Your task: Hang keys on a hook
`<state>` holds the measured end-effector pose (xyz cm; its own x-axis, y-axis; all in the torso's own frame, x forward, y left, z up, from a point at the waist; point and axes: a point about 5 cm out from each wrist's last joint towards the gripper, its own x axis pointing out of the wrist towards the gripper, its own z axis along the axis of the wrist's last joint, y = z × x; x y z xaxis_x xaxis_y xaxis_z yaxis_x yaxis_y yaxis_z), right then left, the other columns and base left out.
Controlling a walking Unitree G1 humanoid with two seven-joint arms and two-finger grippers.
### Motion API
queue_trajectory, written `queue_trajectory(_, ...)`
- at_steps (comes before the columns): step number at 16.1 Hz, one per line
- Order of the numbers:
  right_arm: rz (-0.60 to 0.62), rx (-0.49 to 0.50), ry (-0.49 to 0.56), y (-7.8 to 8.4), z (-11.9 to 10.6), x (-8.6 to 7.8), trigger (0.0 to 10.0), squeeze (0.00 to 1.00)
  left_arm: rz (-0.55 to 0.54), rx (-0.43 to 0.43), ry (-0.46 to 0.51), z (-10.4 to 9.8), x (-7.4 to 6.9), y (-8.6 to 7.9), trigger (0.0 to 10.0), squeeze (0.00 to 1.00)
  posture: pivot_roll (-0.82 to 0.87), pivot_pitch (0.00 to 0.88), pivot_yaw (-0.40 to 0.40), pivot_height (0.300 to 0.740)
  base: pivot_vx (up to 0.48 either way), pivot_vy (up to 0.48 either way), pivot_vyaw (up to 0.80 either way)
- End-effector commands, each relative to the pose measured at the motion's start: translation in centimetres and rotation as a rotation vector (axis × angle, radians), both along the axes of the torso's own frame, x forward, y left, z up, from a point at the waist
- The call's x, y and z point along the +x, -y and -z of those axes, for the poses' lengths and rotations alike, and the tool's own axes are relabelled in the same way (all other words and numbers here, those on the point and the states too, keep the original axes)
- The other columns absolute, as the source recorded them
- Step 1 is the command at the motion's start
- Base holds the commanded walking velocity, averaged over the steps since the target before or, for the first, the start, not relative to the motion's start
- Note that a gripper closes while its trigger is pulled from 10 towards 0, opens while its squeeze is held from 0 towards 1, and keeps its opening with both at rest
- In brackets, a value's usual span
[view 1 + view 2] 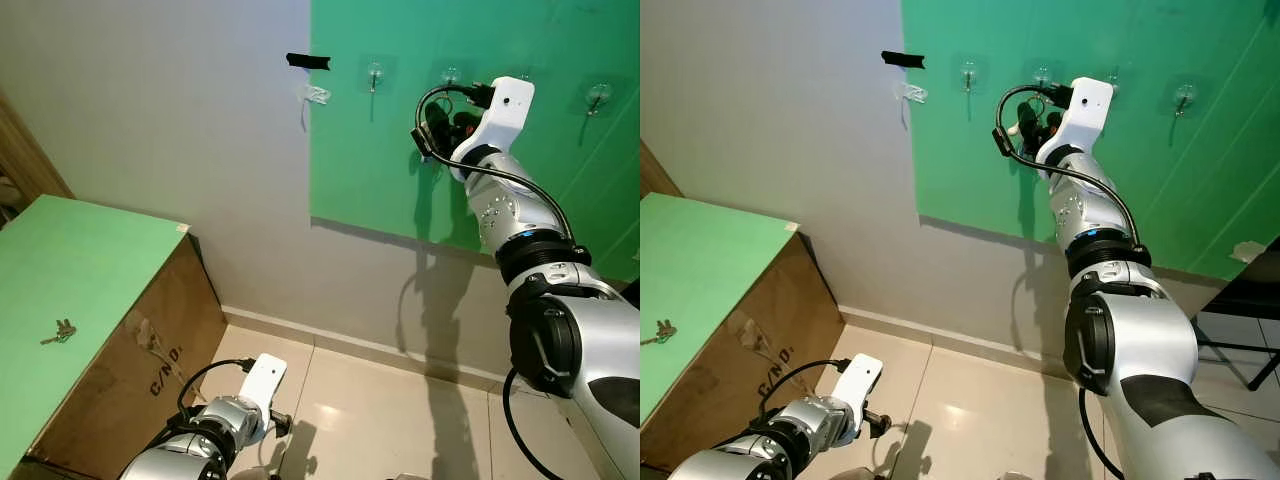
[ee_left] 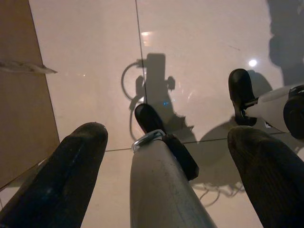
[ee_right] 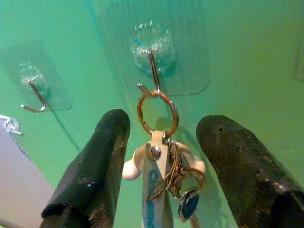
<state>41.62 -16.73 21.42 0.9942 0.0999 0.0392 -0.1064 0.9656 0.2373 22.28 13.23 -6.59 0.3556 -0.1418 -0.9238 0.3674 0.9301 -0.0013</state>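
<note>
On the green wall panel (image 1: 400,150) in the left eye view, my right pincer (image 1: 437,128) is raised to a clear adhesive hook (image 1: 451,75), second in a row of hooks; a strip of black tape (image 1: 308,61) sits on the grey wall. A second set of keys (image 1: 59,332) lies on the green-topped table (image 1: 90,260), a cardboard box at my left. My left arm hangs low over the floor tiles (image 1: 380,410).

Right eye view: same scene, right pincer (image 1: 1025,122) at the hook, tile floor below.

Left wrist view: left pincer (image 2: 171,156) spread wide, empty, over the pale tiles; fingers (image 2: 61,175) dark, my own foot visible between.

Right wrist view: key ring (image 3: 157,114) is looped over the hook's wire (image 3: 153,71), and the keys (image 3: 166,185) dangle from it with a white-blue tag. Right pincer (image 3: 166,161) is wide, fingers (image 3: 95,166) either side of the bunch, not touching it. Another hook (image 3: 32,90) is beside it.
</note>
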Motion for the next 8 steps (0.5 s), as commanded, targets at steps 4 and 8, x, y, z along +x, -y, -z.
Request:
queue_trajectory(4, 0.023, -0.056, 0.02, 0.39, 0.3, -0.26, 10.0, 1.0, 0.018, 0.009, -0.009, 0.2, -0.33, -0.11, 10.0, 0.0, -0.09, 0.0, 0.028, 0.74, 0.0, 0.0, 0.0)
queue_trajectory(8, 0.051, -0.127, 0.04, 1.03, 0.36, -0.52, 10.0, 1.0, 0.03, 0.008, -0.006, 0.13, -0.23, 0.08, 10.0, 0.0, -0.1, 0.0, 0.027, 0.74, 0.0, 0.0, 0.0)
